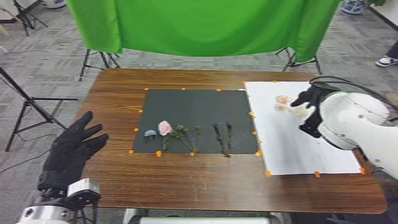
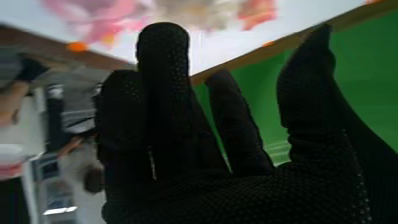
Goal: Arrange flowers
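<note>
Peach-pink blossoms [image 1: 282,99] lie on our white sheet [image 1: 306,157]; a pink rose [image 1: 164,128] and leafy green stems [image 1: 182,132] remain, our black-gloved right hand [image 2: 222,195] half open.

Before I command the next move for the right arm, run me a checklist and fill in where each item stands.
1. Right hand empty and fingers straight: not ok, the fingers are half bent.
2. Left hand out of the work area: ok, it is open, to the left of the black mat.
3. Pink flower lying on the black mat: ok.
4. Green sprigs moved to the white sheet: not ok, they lie on the black mat beside the pink flower.
5. Right hand free of contact with the pale flowers on the white sheet: cannot tell, it is close beside them.
</note>
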`<act>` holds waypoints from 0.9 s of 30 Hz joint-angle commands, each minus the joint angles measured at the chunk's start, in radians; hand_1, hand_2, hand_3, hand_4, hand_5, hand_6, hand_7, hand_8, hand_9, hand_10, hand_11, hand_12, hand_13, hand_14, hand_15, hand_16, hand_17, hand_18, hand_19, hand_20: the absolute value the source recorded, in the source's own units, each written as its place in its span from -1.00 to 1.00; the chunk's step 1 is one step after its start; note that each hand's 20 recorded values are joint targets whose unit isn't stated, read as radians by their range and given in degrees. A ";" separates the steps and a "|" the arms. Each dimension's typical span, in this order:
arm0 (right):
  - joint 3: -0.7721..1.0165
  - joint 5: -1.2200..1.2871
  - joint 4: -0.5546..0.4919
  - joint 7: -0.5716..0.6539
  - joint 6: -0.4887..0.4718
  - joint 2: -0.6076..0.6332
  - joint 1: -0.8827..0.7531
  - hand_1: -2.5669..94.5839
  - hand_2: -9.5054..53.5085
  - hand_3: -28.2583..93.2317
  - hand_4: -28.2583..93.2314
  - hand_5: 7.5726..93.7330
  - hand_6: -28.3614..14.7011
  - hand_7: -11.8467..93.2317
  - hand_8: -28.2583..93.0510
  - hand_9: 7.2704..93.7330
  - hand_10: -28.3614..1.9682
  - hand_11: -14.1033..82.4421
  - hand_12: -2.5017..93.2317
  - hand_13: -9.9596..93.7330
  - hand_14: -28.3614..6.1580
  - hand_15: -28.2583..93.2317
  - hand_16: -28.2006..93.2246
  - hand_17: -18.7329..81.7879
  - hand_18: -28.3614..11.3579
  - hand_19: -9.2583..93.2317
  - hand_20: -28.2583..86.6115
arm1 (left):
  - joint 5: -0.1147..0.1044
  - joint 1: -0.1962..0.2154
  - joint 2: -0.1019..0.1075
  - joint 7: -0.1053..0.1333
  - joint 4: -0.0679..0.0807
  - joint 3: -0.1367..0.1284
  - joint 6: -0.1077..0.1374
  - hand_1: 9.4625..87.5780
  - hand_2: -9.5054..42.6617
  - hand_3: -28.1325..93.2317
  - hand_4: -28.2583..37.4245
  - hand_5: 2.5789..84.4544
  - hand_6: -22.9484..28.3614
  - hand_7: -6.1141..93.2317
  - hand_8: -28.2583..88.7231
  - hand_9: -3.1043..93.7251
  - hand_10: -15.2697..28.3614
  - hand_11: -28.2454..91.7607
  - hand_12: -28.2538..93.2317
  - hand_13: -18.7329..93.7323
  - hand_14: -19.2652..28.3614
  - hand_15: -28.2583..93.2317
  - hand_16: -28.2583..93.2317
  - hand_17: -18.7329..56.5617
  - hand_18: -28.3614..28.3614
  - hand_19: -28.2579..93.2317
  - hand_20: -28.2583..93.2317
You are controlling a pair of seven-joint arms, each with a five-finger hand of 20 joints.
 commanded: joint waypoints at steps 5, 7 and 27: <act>-0.046 0.030 0.115 0.144 -0.148 -0.028 0.079 -0.32 -0.61 0.78 -0.92 -0.15 -0.04 -0.60 -0.68 -0.12 -0.66 -0.56 -0.70 0.54 -0.19 0.59 -0.40 0.39 -0.43 1.00 -0.16 | -0.016 0.007 -0.005 0.018 -0.002 0.001 -0.004 -0.50 -0.35 0.49 -0.78 -0.26 0.20 -0.73 -0.64 -0.36 0.55 -0.13 -0.35 -0.31 0.96 0.41 -0.74 -0.67 1.00 0.42 -0.53; -0.036 0.043 0.133 0.148 -0.178 -0.038 0.077 -0.30 -0.63 0.78 -0.92 -0.16 -0.04 -0.60 -0.67 -0.13 -0.66 -0.56 -0.70 0.54 -0.20 0.60 -0.40 0.40 -0.44 1.00 -0.15 | -0.016 0.005 -0.004 0.020 -0.001 0.003 -0.006 -0.50 -0.35 0.49 -0.78 -0.26 0.20 -0.73 -0.64 -0.36 0.55 -0.13 -0.35 -0.31 0.96 0.41 -0.74 -0.67 1.00 0.42 -0.53; -0.107 0.046 0.198 0.178 -0.182 -0.072 0.094 -0.24 -0.70 0.77 -0.92 -0.29 0.08 -0.59 -0.68 -0.14 -0.61 -0.56 -0.70 0.54 -0.17 0.64 -0.41 0.40 -0.45 1.00 -0.15 | -0.016 -0.014 -0.016 0.015 0.009 0.020 -0.025 -0.50 -0.35 0.50 -0.79 -0.26 0.19 -0.72 -0.64 -0.36 0.55 -0.12 -0.36 -0.31 0.97 0.41 -0.74 -0.67 1.00 0.42 -0.54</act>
